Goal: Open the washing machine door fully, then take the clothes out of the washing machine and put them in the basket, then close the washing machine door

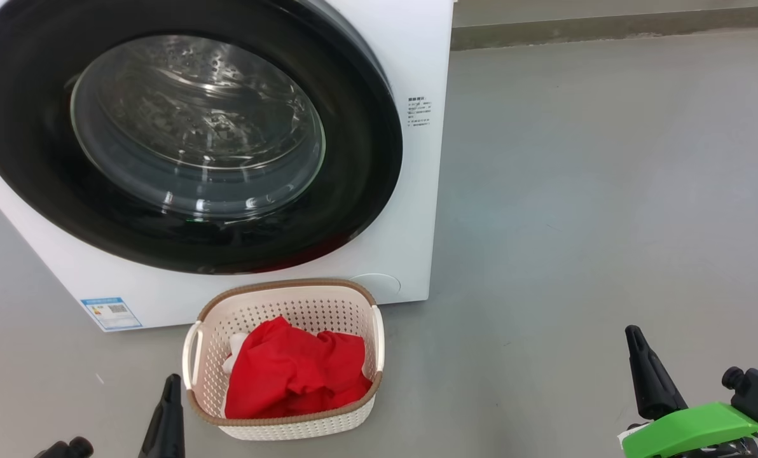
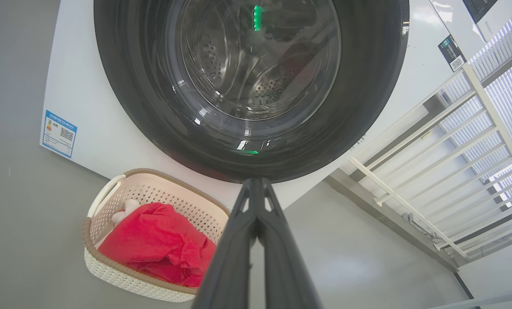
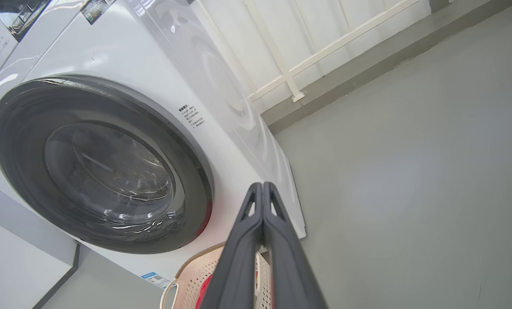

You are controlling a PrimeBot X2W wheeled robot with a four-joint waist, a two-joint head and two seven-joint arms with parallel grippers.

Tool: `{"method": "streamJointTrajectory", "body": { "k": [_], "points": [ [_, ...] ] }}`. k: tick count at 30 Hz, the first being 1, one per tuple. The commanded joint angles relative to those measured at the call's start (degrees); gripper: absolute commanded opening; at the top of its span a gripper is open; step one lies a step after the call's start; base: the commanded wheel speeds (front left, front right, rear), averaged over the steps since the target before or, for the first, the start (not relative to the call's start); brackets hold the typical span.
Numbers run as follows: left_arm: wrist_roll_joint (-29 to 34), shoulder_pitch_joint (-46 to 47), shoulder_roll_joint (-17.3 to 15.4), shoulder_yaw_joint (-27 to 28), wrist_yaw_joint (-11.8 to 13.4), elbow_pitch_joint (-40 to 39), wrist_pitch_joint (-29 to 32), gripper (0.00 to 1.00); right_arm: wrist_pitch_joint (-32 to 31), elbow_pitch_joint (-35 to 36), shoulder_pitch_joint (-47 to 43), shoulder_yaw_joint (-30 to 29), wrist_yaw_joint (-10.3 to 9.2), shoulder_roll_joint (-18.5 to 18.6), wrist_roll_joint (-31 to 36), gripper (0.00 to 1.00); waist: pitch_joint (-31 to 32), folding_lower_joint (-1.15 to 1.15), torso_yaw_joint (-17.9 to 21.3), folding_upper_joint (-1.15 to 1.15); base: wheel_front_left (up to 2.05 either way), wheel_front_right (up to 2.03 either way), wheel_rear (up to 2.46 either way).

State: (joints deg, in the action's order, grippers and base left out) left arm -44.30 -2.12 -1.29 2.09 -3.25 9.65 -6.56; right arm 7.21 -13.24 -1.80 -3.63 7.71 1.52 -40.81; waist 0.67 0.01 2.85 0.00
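Left claw (image 1: 173, 385) and right claw (image 1: 634, 334) hung empty, jaws pressed together. Just right of the left claw sat the cream perforated plastic basket (image 1: 277, 312) holding bright red clothes (image 1: 290, 372); beyond it stood the big white washing machine (image 1: 411, 191), its round glossy black door (image 1: 23, 127) closed.

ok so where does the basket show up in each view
head view: the basket sits low centre, in front of the washing machine, red clothes inside
left wrist view: basket lower left, left of the shut left tool
right wrist view: basket bottom edge, partly behind the shut right tool
shared landmark: the blue label on the machine's lower corner, near the basket
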Motion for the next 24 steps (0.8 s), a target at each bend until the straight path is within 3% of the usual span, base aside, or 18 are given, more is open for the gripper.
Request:
{"method": "streamJointTrajectory", "body": {
  "k": [1, 24],
  "points": [
    [-1.54, 2.53, -0.84, 1.23, -0.61, -1.06, 0.37, 0.0, -0.46, 1.21, 2.66, -0.02, -0.08, 0.92, -1.96, 0.0, -0.02, -0.01, -0.05, 0.0, 0.0, 0.0, 0.0],
    [-15.07, 4.22, -1.06, 2.17, -1.67, 0.54, 4.08, 0.0, -4.12, 0.64, 4.19, -0.6, -0.12, 1.24, -16.6, 0.0, -0.26, -0.01, -0.87, 0.0, 0.0, 0.0, 0.0]
  ]
}}
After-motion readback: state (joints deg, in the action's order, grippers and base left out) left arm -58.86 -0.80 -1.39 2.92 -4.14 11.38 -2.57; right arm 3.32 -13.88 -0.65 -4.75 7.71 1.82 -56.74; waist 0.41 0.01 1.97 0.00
